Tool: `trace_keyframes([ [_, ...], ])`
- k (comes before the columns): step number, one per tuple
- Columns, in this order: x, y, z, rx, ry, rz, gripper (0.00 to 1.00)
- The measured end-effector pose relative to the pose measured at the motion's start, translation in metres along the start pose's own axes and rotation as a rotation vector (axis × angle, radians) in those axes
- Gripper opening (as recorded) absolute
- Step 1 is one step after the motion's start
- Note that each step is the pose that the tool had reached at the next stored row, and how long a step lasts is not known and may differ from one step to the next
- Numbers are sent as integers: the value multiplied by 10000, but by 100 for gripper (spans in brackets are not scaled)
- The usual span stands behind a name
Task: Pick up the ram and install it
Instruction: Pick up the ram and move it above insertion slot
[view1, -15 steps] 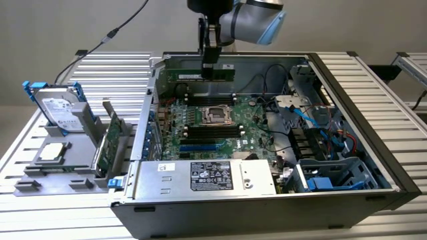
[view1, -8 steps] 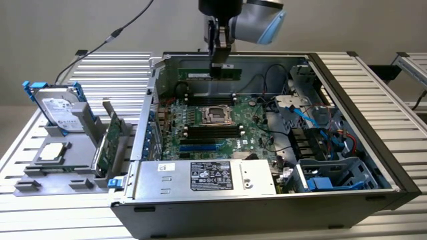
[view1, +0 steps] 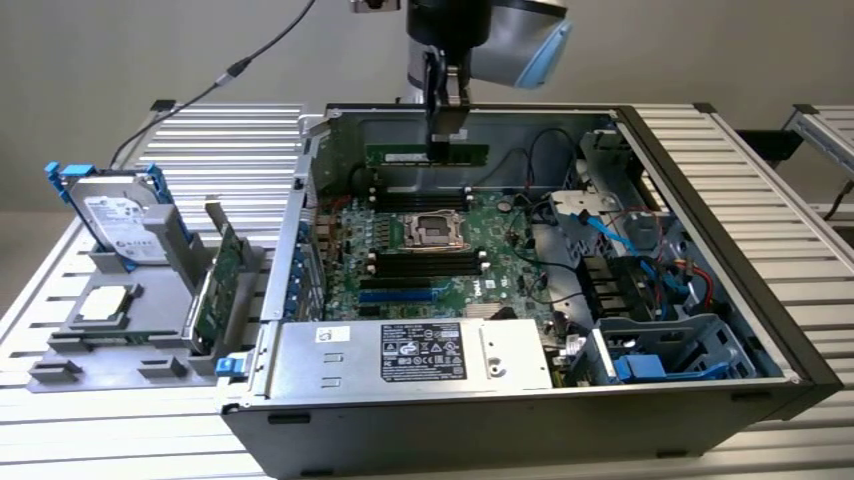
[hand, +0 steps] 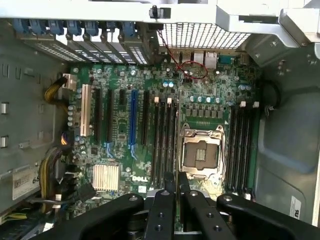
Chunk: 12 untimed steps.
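Gripper (view1: 449, 140) fingers closed tight on the ram (view1: 398, 154), long green ram held level up in the air, inside the open computer case (view1: 727, 225), above the green motherboard (view1: 507, 270)

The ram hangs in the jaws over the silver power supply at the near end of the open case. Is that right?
No, the place is wrong. The ram hangs in the jaws over the motherboard, toward the far end of the open case, as the exterior view shows.
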<state>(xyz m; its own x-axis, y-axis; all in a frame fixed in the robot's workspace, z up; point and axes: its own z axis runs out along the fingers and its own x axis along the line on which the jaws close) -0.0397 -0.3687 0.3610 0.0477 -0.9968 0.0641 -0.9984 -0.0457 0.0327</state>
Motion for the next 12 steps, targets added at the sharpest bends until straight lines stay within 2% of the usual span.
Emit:
trace_keyframes([
  [5,-5,-38,89,1,-1,44,14],
  [8,-13,-99,259,27,-17,235,14],
  [12,-17,-102,332,48,-17,244,14],
])
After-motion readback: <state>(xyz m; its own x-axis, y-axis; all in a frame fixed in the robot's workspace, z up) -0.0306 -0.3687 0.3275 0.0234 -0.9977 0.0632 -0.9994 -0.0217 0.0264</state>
